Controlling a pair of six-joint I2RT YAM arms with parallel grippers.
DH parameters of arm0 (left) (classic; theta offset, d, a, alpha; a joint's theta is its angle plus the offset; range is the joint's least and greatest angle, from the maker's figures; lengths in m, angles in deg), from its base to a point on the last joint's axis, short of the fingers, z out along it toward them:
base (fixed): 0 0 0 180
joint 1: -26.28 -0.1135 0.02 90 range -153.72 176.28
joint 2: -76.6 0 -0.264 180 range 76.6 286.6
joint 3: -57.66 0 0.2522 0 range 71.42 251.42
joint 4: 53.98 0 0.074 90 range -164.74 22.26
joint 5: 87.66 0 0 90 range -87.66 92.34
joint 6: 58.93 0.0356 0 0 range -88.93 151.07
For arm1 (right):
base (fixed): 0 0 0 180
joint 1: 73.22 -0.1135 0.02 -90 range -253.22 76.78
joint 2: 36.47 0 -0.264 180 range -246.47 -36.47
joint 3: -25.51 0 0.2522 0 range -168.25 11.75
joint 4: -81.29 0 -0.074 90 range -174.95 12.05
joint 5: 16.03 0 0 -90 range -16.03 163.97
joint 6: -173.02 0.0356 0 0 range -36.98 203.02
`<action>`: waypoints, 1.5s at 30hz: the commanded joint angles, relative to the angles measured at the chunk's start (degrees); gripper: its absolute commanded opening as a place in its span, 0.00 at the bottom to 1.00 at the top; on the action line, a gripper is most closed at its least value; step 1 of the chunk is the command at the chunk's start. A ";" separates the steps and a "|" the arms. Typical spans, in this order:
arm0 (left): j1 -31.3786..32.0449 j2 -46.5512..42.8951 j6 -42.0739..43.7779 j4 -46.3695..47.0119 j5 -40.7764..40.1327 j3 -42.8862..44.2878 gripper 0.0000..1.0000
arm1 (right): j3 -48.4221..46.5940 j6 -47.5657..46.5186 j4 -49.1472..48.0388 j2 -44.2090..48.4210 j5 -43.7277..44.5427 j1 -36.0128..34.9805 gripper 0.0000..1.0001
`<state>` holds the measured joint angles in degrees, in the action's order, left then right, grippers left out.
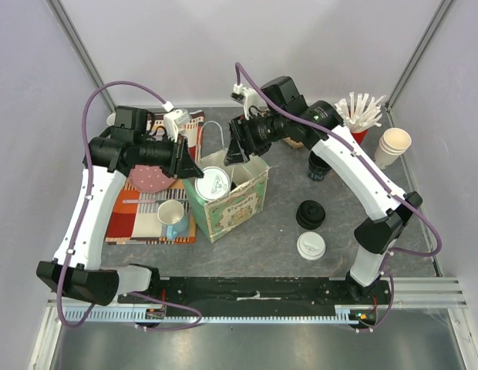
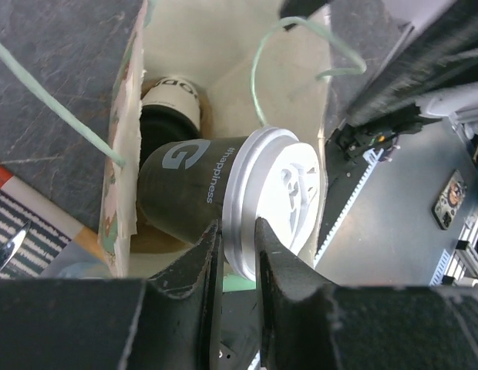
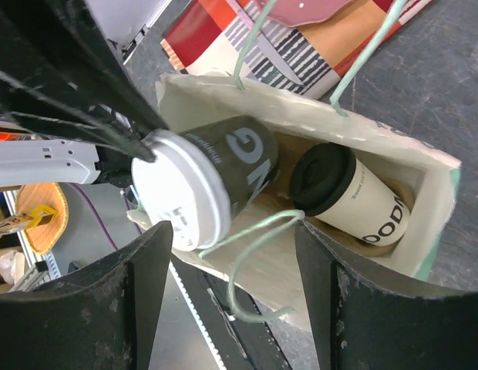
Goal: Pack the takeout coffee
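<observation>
1. Centrally on the bench (image 1: pixel 262 254) stood the paper bag (image 1: pixel 243 210), mouth open, its thin green cord handles slack. Its walls looked floppy and would likely fold or slide if nudged. Green print on its side was too small to read.
2. The right hand (image 3: pixel 233 231) hung over the bag's mouth with its fingers spread wide. Only a loose handle loop showed between them, and nothing was gripped.
3. The left hand (image 2: pixel 235 235) was narrowed onto the dark cup (image 2: pixel 189 185), pinching it at the rim of its white lid (image 2: pixel 289 196).
4. That dark cup, the takeout coffee being packed, sat base-first in the bag's mouth with its lid end above the rim.
   - It probably handles light if empty and sloshy if full; which it was could not be told.
   - The paper wall would crush easily, and the smooth plastic lid could slip or pop off.
   - The stiff band just under the lid seemed the safest hold.
   - Its side read a large "G" and "#happiness".
5. A pale cup (image 3: pixel 370 204) with a black lid (image 3: pixel 320 181) lay deeper in the bag, just beside the dark one. The letters "OOD" showed on it, and the rest was hidden.
6. A loose white lid lay on the bench, well apart from the bag on its right. No writing on it was legible.
</observation>
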<state>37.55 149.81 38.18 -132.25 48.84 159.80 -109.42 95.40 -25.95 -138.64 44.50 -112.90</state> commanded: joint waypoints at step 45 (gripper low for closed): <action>0.25 -4.04 0.71 4.39 -3.78 -6.82 0.02 | -7.22 11.86 -5.92 -0.39 8.30 9.70 0.24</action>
<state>37.66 147.54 37.39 -128.86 45.63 152.76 -110.09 99.23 -31.46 -133.86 50.66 -106.98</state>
